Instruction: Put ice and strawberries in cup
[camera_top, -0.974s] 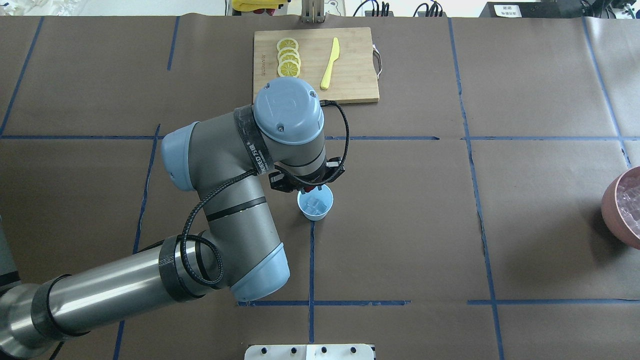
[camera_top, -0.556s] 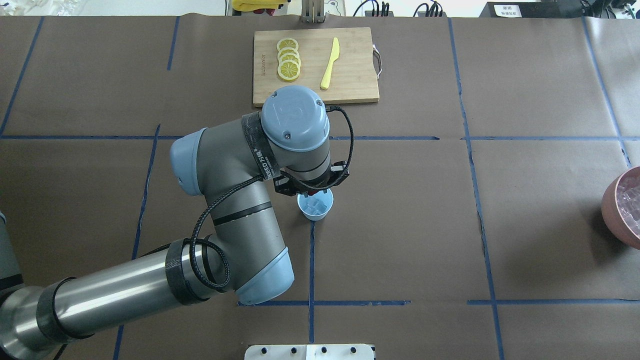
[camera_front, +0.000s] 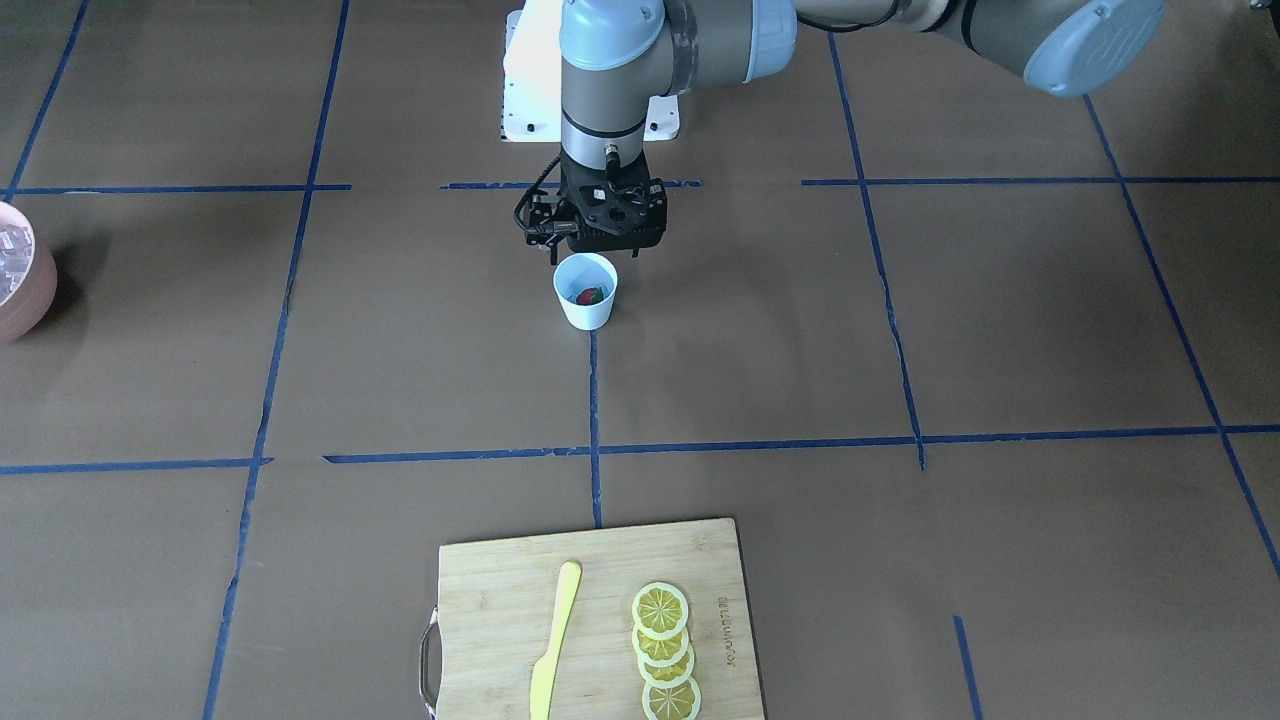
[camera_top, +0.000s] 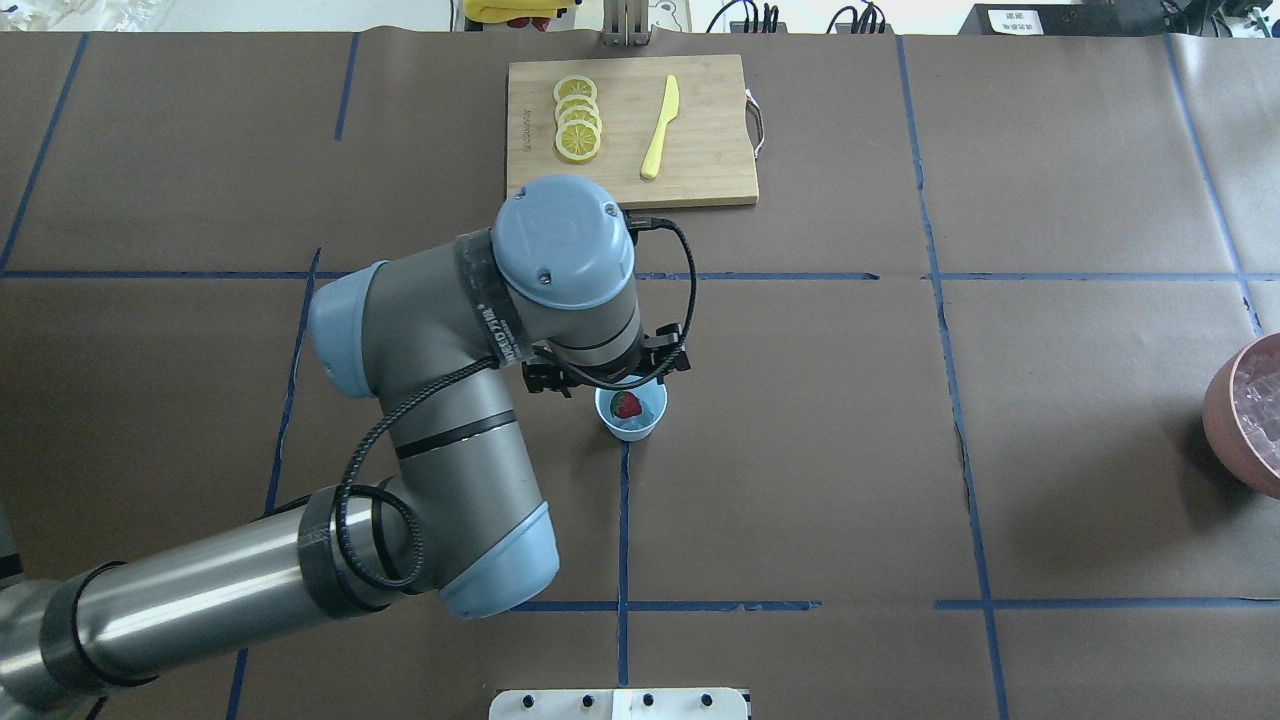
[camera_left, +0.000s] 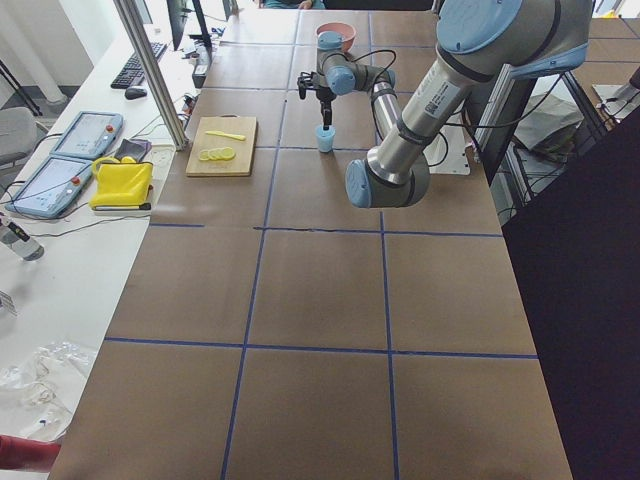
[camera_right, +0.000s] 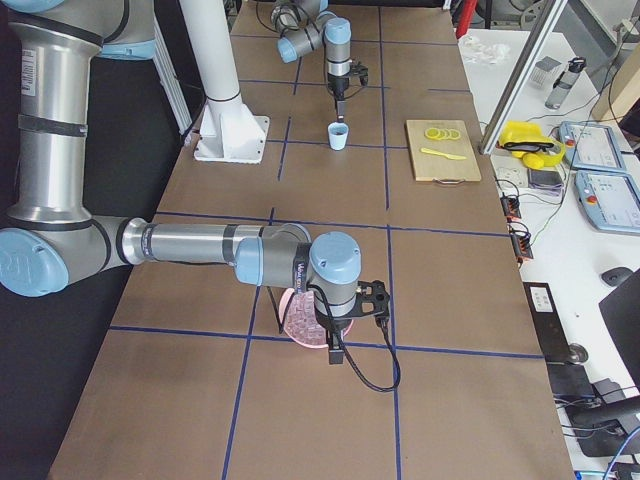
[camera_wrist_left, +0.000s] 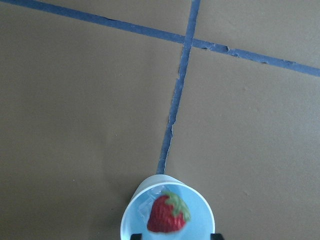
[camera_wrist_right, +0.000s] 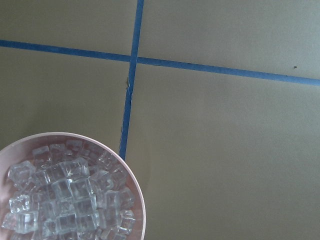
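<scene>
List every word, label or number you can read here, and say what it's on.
Nothing reads cleanly.
Black band on the left arm: white lettering, too blurred to read.
Cutting board: printed mark along one edge, too small to read.
White sign at the overhead view's top: blurred.

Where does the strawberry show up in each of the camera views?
Front-facing: strawberry inside the cup, upper centre.
Overhead: in the cup, centre.
Exterior left: cup far off, top centre; strawberry not discernible.
Exterior right: cup top centre; strawberry not discernible.
Left wrist: bottom centre, in the cup.
Right wrist: not in view.
Shared landmark: the cup.
</scene>
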